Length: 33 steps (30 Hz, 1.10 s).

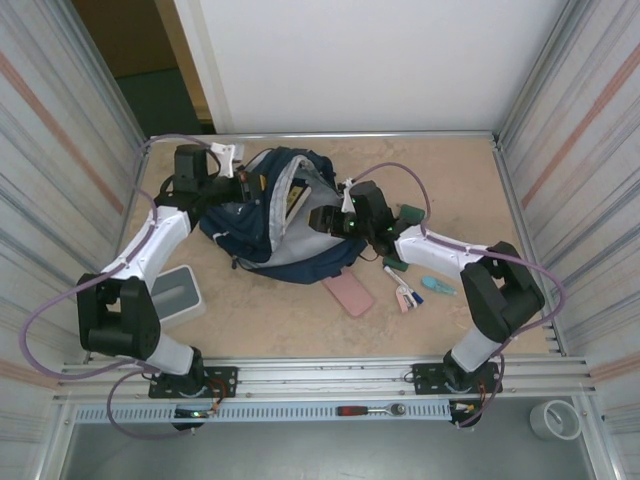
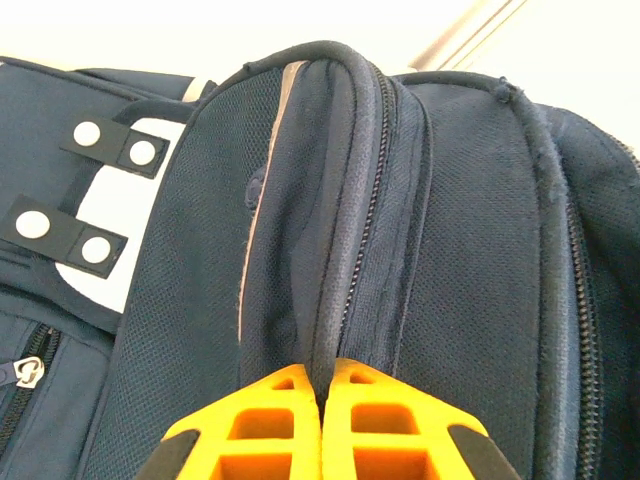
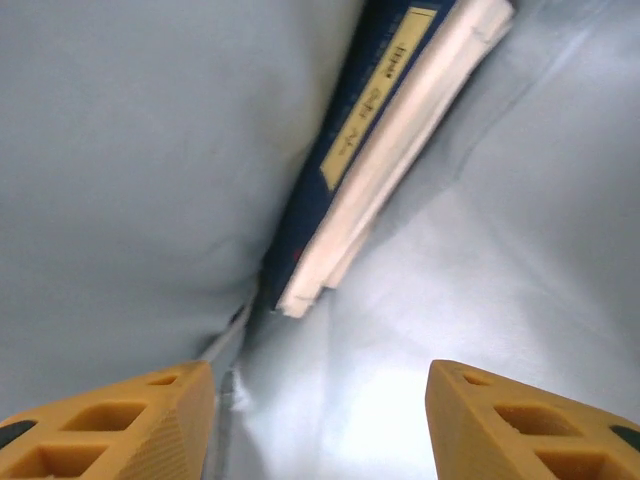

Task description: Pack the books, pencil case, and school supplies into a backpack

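Backpack [image 1: 262, 235] sits left of centre on the table [image 1: 470, 190], mouth open toward the right arm, pale lining [image 3: 120, 150] showing. Navy booklet [image 3: 345, 170] with a yellow label is already inside, leaning on the lining, long axis running diagonally away from the fingers. White page edges sit behind it; can't tell if that's the second booklet.

Right gripper [image 3: 320, 385] is in the mouth, fingers spread, nothing between them, booklet ahead and clear of both pads. Left gripper [image 2: 322, 378] is pressed together on the backpack's zip rim [image 2: 340, 250], holding the opening up, so that arm is tied up.

Key relation for the next pick: pink pencil case [image 1: 348, 293] lies just beside the backpack's near edge, long axis angled toward the near-right. Pen-like sticks [image 1: 400, 290] and light-blue piece [image 1: 437, 285] are just past it, under the right forearm. All of it is on the right arm's side, so my read is that the right arm backs out and goes for those.
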Each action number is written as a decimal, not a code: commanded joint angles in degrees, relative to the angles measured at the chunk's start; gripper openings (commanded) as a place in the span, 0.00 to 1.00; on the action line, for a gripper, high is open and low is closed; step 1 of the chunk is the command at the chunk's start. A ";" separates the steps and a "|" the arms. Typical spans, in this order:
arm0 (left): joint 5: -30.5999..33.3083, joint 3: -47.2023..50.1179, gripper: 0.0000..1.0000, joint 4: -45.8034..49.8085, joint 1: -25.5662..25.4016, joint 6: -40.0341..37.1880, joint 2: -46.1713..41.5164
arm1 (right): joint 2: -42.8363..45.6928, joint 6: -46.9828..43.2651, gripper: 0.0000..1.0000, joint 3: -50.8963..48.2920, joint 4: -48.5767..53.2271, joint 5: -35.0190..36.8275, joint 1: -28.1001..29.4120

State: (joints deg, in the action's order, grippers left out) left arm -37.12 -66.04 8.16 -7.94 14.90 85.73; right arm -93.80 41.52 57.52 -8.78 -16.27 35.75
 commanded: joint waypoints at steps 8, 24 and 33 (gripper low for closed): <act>5.32 -3.66 0.00 -5.13 1.40 3.57 4.22 | -18.02 -9.20 0.55 24.57 12.43 -13.61 -2.88; 3.08 -7.18 0.00 -11.92 1.01 10.88 12.55 | -13.73 -2.69 0.66 21.06 2.17 -26.65 -10.89; 5.76 -6.83 0.00 -11.64 -0.44 12.22 13.96 | -6.75 -5.95 0.68 14.15 11.22 -5.23 -14.20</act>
State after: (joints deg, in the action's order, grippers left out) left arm -34.44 -72.64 -0.97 -7.68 25.76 99.33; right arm -105.54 39.29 74.28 -4.10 -33.01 22.31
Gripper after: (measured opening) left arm 0.063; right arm 0.678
